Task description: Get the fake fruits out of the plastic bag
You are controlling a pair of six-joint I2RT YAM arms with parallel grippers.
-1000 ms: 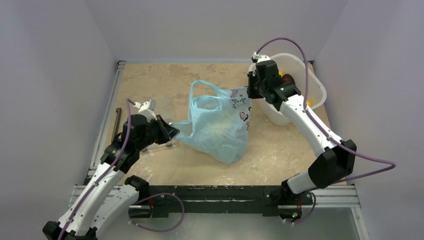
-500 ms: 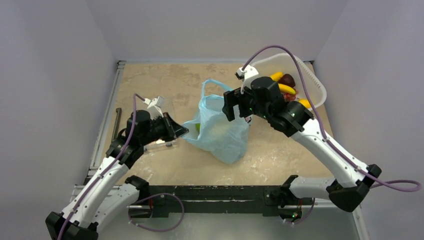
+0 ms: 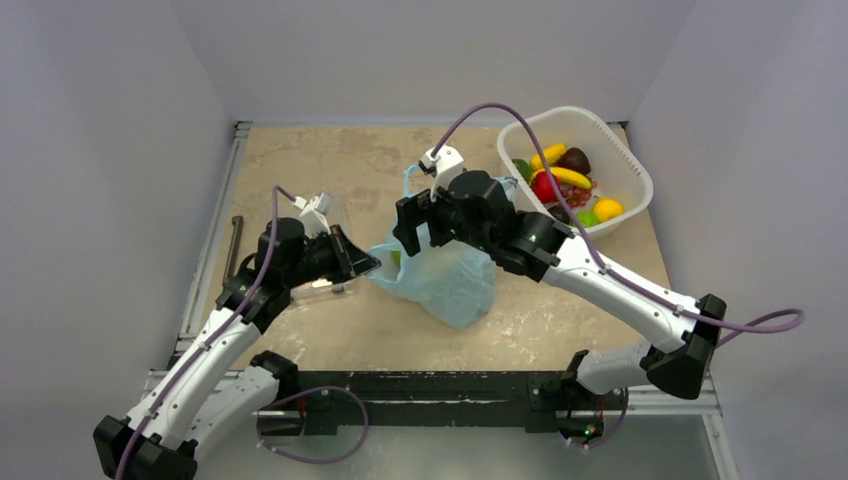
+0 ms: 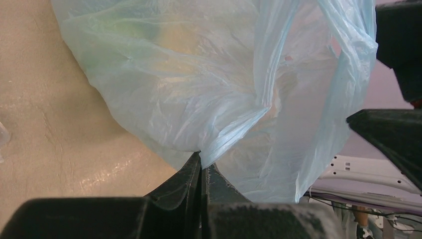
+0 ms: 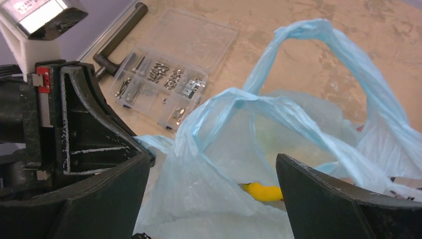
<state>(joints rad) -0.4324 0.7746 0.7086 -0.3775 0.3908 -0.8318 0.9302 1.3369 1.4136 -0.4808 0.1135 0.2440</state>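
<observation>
Pinches a fold of the thin, crinkly, translucent light-blue plastic bag point(image 3: 455, 285) in the left pincer point(image 4: 201, 168), black jaws pressed flat together on the gathered film at the bag's left edge. Holds the right pincer point(image 5: 211, 159) spread wide above the bag's mouth, gripping nothing; cannot tell whether its matte black fingers point(image 5: 328, 199) touch the film.

Finds the bag slumped mid-way across the mottled beige stone-look bench point(image 3: 300, 170), long axis running from the far side toward the near edge. Points the two twisted loop handles to the far end, the rounded bottom toward the arm bases, the mouth gaping upward.

Shows inside only a glossy yellow fake fruit point(image 5: 261, 191), half buried in folds, and a green blur point(image 4: 119, 35) behind the film, shape not to be made out. Hides most of the bag's print under creases and the right arm.

Has, at the far right corner and right beside the bag, a white slotted oval plastic basket point(image 3: 643, 180) of smooth yellow, red, maroon and green toy fruits point(image 3: 565, 178). Has, just left of the bag, a flat clear plastic box of small metal parts point(image 5: 164, 84), partly covered by the left arm in the top view, and a black bar-shaped handle point(image 5: 122, 32) beyond it.
</observation>
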